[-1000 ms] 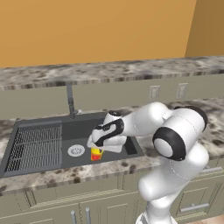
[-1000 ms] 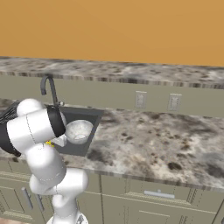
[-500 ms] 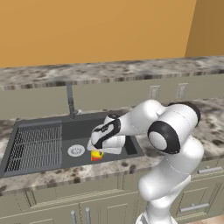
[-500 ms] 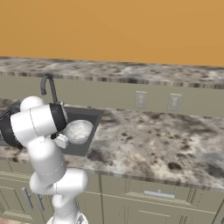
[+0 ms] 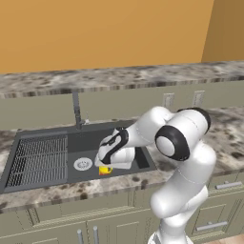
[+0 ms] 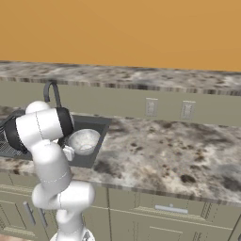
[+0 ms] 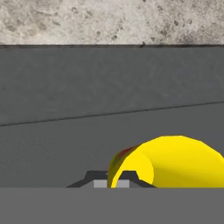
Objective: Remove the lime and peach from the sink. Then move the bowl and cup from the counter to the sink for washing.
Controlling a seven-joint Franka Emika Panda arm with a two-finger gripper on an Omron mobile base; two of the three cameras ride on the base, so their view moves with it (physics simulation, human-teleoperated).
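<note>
Claw [image 5: 104,165] on cup [image 5: 106,170] in sink [image 5: 57,167]

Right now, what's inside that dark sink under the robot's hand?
In the sink: the bowl, a yellow cup under the gripper, and the round drain. The arm covers the floor beneath it.

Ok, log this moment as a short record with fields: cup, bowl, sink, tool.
cup: yellow, low inside the basin near the front wall, right of the drain
bowl: silvery-white, in the basin's right part
sink: dark grey, ribbed drainer on its left, faucet behind
tool: down at the cup; grip hidden, state cannot be told
</note>
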